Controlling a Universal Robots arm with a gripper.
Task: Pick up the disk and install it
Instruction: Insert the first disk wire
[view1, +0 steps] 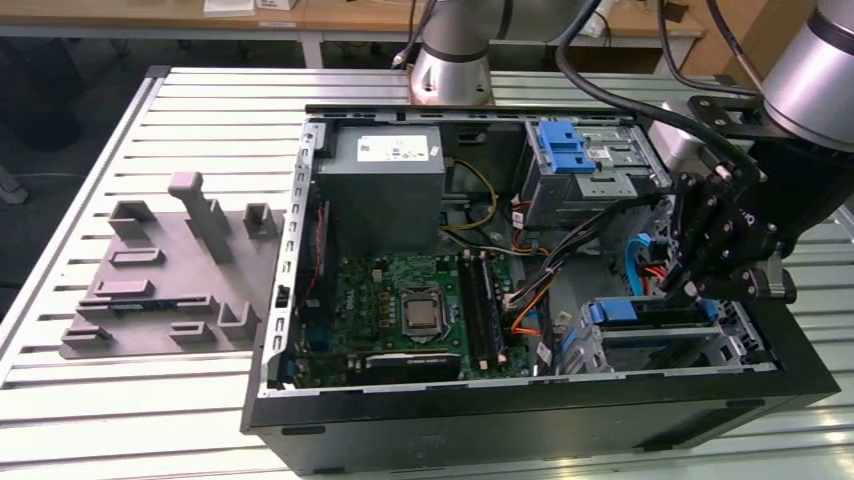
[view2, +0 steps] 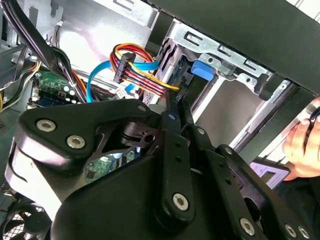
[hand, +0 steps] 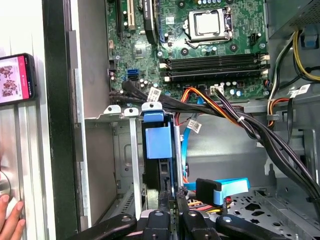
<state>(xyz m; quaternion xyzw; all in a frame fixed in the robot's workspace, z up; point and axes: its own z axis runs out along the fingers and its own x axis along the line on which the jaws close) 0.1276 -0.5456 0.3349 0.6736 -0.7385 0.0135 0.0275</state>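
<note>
Open computer case (view1: 534, 400) on the slatted table (view1: 134, 420), with the arm reaching into the corner at the exterior view's right. The gripper (view1: 678, 288) hangs over the metal drive cage (view1: 747, 345). In both wrist views its two fingers are drawn together with no more than a sliver between them, and something thin is most likely clamped in that sliver, so read it as nearly closed and not empty. The disk (view1: 647, 310) already sits inside the cage, standing on edge in its slot. Its blue frame shows as a strip along the top, running across the exterior view from left to right. In the first wrist view the disk (hand: 159, 142) lies straight ahead of the gripper (hand: 173, 197). The blue end plate is at the far end, and the dark body leads back to the fingertips, which are touching it or just beside it; you cannot tell which. The relation to note is that the disk's long axis and the line of the closed fingers appear to fall nearly in one line, with the disk between the gripper and the motherboard (view1: 414, 310). The second wrist view puts the gripper (view2: 176, 102) just beside the bundle of coloured cables (view2: 132, 67), close to the cage wall. Judged from this, the disk is in its bay, though whether fully seated is unclear.
</note>
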